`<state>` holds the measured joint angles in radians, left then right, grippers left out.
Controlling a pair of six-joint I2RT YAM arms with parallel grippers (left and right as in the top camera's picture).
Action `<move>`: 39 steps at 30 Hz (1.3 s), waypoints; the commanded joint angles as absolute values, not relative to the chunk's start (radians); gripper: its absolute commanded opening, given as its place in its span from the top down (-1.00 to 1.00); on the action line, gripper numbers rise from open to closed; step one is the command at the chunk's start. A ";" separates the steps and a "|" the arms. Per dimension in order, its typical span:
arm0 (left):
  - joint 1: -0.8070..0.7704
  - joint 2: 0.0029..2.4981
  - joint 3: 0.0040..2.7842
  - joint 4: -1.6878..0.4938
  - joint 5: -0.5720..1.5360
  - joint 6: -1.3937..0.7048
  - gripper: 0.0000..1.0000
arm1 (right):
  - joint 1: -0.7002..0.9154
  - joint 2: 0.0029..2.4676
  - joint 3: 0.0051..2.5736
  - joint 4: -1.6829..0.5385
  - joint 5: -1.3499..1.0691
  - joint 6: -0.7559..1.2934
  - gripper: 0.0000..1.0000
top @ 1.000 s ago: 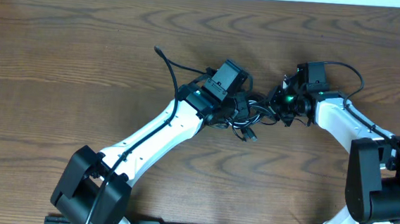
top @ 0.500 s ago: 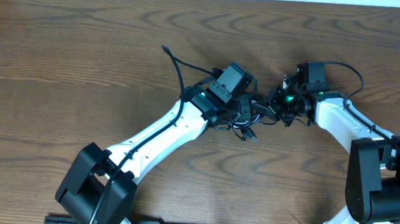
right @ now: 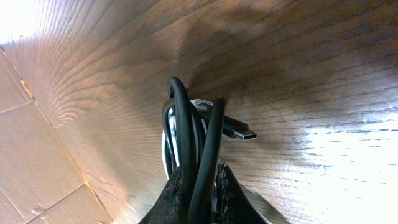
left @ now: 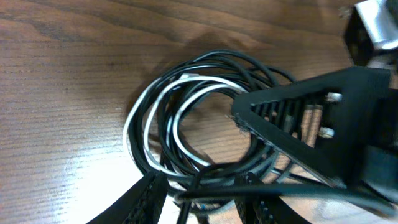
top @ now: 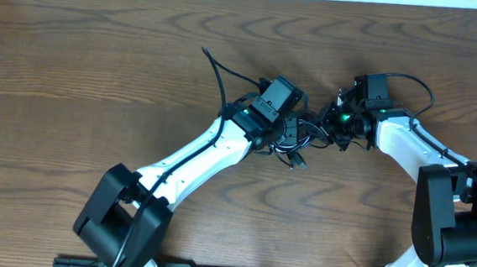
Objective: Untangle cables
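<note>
Currently the cables (top: 299, 138) are in a tangled knot near the middle of the wooden counter (top: 99, 73), caught between the two arms, which meet over them.

The right claw (right: 196, 186) is clenched on the knot. Its wrist view shows several black cords, with a little white beside them, rising straight out from between the pinched fingers. A small black plug (right: 239, 132) with a metal tip sticks out sideways just past them. Brown cardboard (right: 37, 155) fills the left edge of that view.

The left claw (left: 200, 190) sits on the left side of the same knot. Its two fingers stand partly apart, with black strands running across the gap between them. Whether they actually pinch those strands cannot be told.

Beyond its fingers, the loops are held up off the wood: black cords with one white cable (left: 176, 121) coiled among them. The dark body of the right claw covers the loops' right side.
</note>
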<state>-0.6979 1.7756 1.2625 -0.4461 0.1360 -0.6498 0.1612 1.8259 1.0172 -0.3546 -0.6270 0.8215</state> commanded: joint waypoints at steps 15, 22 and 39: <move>-0.706 1.828 1.262 -0.348 0.032 -0.621 0.18 | 0.168 1.829 1.026 -0.352 -0.611 0.809 0.98; -0.706 1.877 1.262 -0.301 0.026 -0.621 0.31 | 0.168 1.829 1.026 -0.351 -0.611 0.810 0.98; -0.663 1.610 1.262 -0.419 -0.073 -0.620 0.85 | 0.168 1.829 1.026 -0.352 -0.611 0.809 0.98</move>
<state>-0.6849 1.7317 1.2625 -0.4026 -0.0051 -0.6243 0.1619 1.8259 1.0183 -0.3439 -0.6399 0.8227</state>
